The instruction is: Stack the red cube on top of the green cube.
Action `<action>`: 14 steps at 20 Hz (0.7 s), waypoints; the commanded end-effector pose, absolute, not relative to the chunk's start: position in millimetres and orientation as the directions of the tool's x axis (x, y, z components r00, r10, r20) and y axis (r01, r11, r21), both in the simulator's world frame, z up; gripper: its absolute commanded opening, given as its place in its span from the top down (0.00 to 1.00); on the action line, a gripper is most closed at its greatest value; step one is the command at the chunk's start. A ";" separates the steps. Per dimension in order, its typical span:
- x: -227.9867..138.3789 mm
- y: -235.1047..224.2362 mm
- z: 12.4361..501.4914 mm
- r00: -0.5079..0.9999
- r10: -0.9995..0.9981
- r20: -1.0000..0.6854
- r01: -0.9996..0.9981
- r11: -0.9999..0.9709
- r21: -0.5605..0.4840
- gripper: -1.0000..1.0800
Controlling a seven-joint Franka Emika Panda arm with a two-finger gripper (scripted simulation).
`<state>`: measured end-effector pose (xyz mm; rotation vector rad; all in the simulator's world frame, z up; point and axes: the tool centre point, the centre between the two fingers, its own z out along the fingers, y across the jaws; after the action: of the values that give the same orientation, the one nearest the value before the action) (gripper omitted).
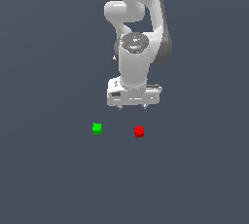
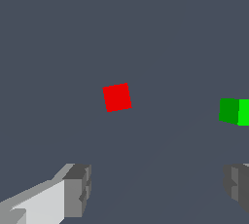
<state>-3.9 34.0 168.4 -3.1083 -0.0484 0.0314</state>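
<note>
Red cube sits apart from green cube.

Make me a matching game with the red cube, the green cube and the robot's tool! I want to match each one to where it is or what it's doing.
Things:
1. red cube
2. green cube
3. tool

Descriptions:
A. on the floor, toward the exterior view's left
B. up in the air, open, holding nothing
C. on the floor, toward the exterior view's right, nearly under the arm

Pairs: 1-C, 2-A, 3-B
</note>
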 end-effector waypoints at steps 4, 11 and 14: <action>-2.9 34.8 166.2 0.999 0.036 -0.019 0.035 -0.999 -0.032 0.04; 7.1 42.9 143.5 0.997 0.077 -0.014 0.077 -0.997 -0.026 0.04; 14.5 49.0 126.8 0.994 0.108 -0.011 0.107 -0.994 -0.021 0.04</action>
<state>11.2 45.7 135.6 -3.1155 -0.1436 0.0199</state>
